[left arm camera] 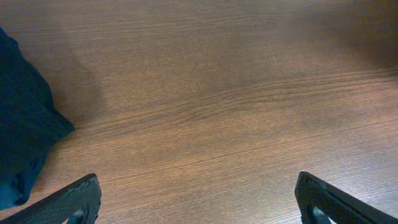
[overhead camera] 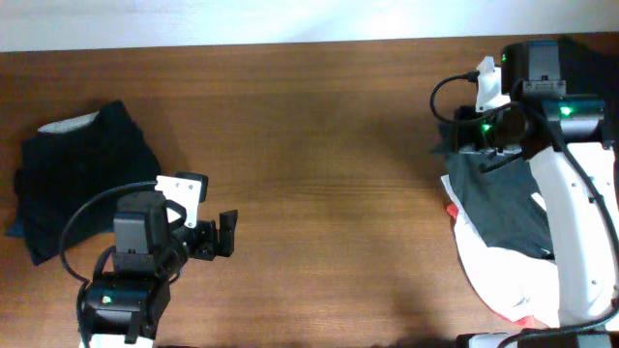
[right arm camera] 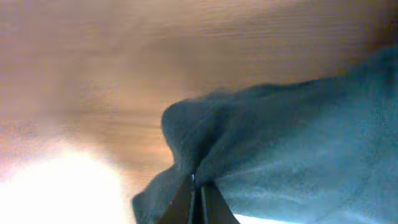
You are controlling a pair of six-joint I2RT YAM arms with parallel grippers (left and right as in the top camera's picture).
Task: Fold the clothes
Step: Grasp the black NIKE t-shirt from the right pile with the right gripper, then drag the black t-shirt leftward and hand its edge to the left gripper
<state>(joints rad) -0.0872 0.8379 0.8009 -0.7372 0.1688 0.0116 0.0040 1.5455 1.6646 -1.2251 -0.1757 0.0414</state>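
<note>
A folded dark shirt [overhead camera: 87,174] with a white collar label lies at the left of the table; its edge shows in the left wrist view [left arm camera: 22,124]. My left gripper [overhead camera: 224,235] is open and empty over bare wood to the right of it [left arm camera: 199,186]. At the right, a dark garment [overhead camera: 503,208] lies on top of a pile of white and red clothes [overhead camera: 503,280]. My right gripper [overhead camera: 462,145] is at its far left corner. In the right wrist view the fingers [right arm camera: 196,186] are shut on a bunched fold of that dark cloth [right arm camera: 298,137].
The brown wooden table [overhead camera: 329,145] stretches between the two piles. More dark cloth [overhead camera: 592,58] lies at the far right corner behind the right arm. The white arm link [overhead camera: 580,222] crosses over the right pile.
</note>
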